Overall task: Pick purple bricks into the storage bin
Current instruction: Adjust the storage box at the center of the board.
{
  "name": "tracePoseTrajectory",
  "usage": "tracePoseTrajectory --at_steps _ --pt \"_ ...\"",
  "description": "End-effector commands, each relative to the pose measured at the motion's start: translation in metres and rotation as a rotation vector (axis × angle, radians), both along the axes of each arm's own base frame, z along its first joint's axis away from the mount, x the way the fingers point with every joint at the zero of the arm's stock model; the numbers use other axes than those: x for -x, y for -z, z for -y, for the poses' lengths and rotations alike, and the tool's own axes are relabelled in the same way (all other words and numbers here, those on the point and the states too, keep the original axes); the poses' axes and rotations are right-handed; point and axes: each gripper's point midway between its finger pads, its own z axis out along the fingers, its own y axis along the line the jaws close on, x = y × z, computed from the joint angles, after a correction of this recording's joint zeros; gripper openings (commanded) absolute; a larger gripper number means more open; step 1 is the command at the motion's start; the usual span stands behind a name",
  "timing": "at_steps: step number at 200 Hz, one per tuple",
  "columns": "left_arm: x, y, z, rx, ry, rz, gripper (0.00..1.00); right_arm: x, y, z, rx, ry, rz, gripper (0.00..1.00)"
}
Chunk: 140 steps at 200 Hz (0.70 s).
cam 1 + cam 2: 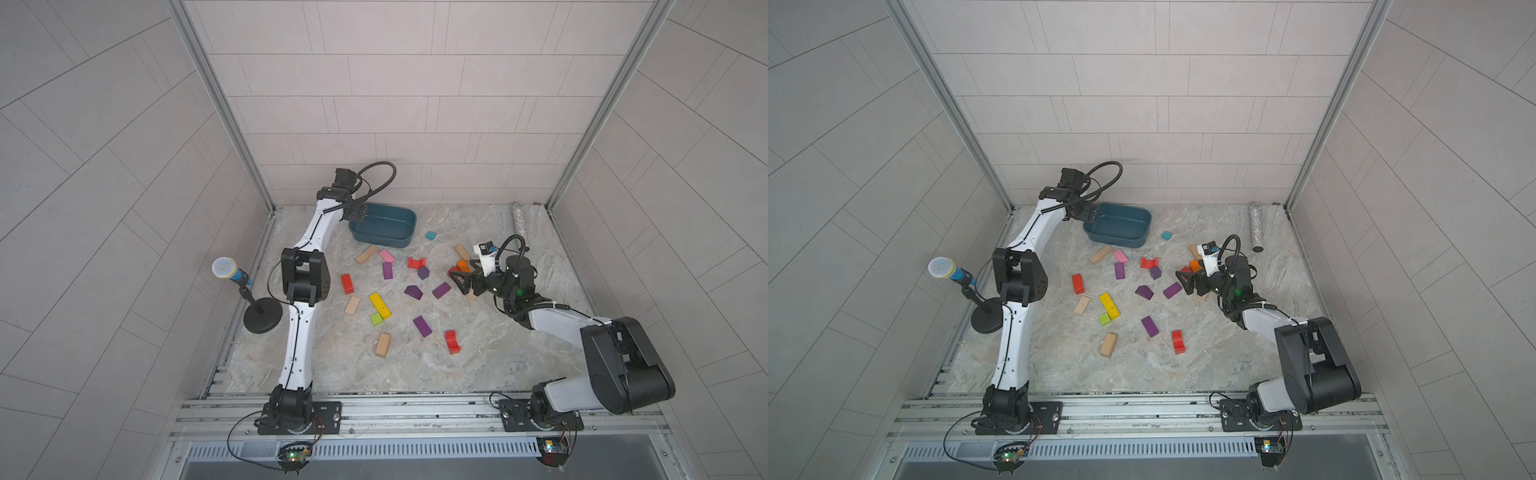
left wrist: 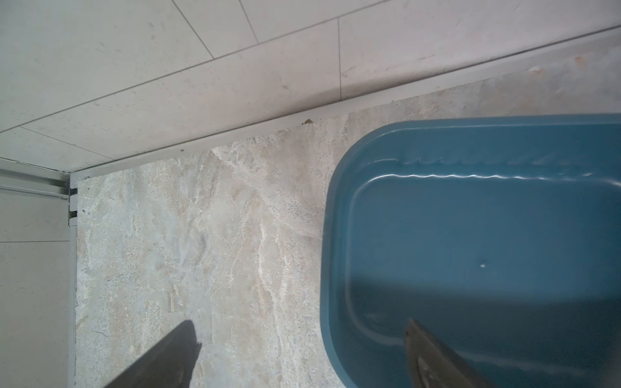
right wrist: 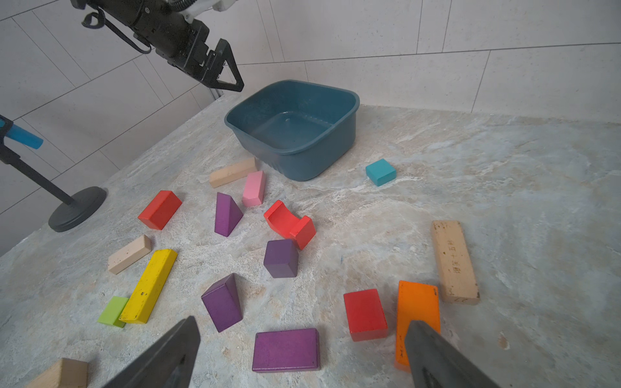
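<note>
Five purple bricks (image 1: 413,292) lie loose on the worktop (image 1: 498,353), all outside the bin (image 1: 380,240) and between the two tools, nearer the right tool (image 1: 458,282). The right tool hangs low with its jaws spread wide and holds nothing; a purple bar (image 3: 285,349) lies just ahead of its fingertips. The left tool (image 2: 300,322) is likewise wide apart and empty, straddling the bin's end wall, one finger (image 2: 433,362) over the inside, the other over bare worktop.
</note>
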Motion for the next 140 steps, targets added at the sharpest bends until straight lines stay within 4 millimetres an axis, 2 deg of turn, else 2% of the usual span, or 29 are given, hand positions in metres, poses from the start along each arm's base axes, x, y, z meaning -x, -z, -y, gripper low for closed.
tracePoseTrajectory --at_steps 1,43,90,100,125,140 --pt "-0.002 0.017 0.000 0.002 0.024 -0.032 0.99 0.000 0.001 -0.001 -0.014 -0.008 -0.003 1.00" --pt "0.000 0.037 0.007 0.086 0.022 -0.080 0.95 -0.002 0.004 -0.002 -0.018 -0.011 -0.012 1.00" --pt "0.004 0.058 0.011 0.137 0.017 -0.131 0.83 -0.004 0.008 -0.003 -0.020 -0.016 -0.024 1.00" --pt "0.004 0.063 0.011 0.140 0.010 -0.140 0.78 -0.004 0.009 -0.004 -0.021 -0.017 -0.025 1.00" --pt "0.005 0.072 0.011 0.157 -0.012 -0.154 0.53 -0.004 0.010 -0.004 -0.021 -0.017 -0.029 1.00" --pt "0.006 0.075 0.010 0.161 -0.024 -0.159 0.46 -0.005 0.009 -0.004 -0.021 -0.018 -0.029 1.00"
